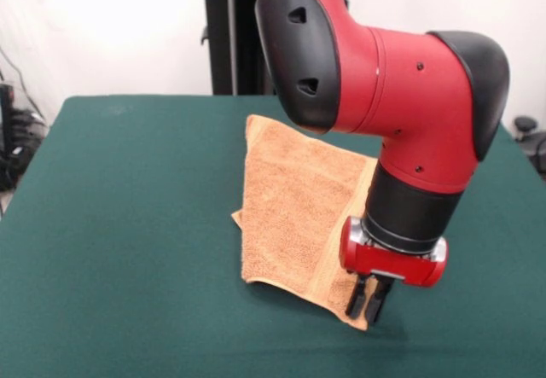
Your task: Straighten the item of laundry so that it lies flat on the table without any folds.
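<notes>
Towel partly spread, one fold left to open

The tool (368,299) is down at the near right corner of the towel (294,203), its two dark fingers drawn narrow with only a slim gap — whether cloth is pinched between them I cannot tell from here. The orange-tan towel lies near the middle of the green tabletop (119,224), and most of it looks flat, but it is not done: a second layer peeks out along its left edge — a small corner pokes from beneath — so I judge it folded over on itself. That fold remains to be opened and the cloth smoothed.
</notes>
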Motion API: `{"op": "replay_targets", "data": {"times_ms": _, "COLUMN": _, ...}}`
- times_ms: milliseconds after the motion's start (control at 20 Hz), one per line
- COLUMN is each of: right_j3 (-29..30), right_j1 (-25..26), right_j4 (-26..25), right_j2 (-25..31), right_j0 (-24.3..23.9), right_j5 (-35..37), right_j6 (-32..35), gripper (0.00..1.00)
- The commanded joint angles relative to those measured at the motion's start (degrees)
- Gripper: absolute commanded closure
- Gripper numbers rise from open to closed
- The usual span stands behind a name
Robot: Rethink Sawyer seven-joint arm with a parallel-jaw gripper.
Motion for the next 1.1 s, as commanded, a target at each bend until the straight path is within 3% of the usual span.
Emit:
{"op": "replay_targets", "data": {"times_ms": 50, "right_j3": 1.4, "right_j1": 7.6, "right_j4": 2.9, "right_j2": 4.1, "right_j0": 0.7, "right_j5": 4.1, "right_j6": 4.3, "gripper": 1.0}}
{"op": "replay_targets", "data": {"times_ms": 250, "right_j3": -1.5, "right_j1": 8.2, "right_j4": 5.5, "right_j2": 2.7, "right_j0": 3.3, "right_j5": 9.3, "right_j6": 8.9, "gripper": 1.0}}
{"op": "replay_targets", "data": {"times_ms": 650, "right_j3": -2.9, "right_j1": 9.3, "right_j4": 10.5, "right_j2": -1.2, "right_j0": 7.0, "right_j5": 11.9, "right_j6": 19.8, "gripper": 1.0}}
{"op": "replay_targets", "data": {"times_ms": 1100, "right_j3": -3.9, "right_j1": 10.4, "right_j4": 15.6, "right_j2": -5.9, "right_j0": 11.1, "right_j5": 14.9, "right_j6": 27.6, "gripper": 1.0}}
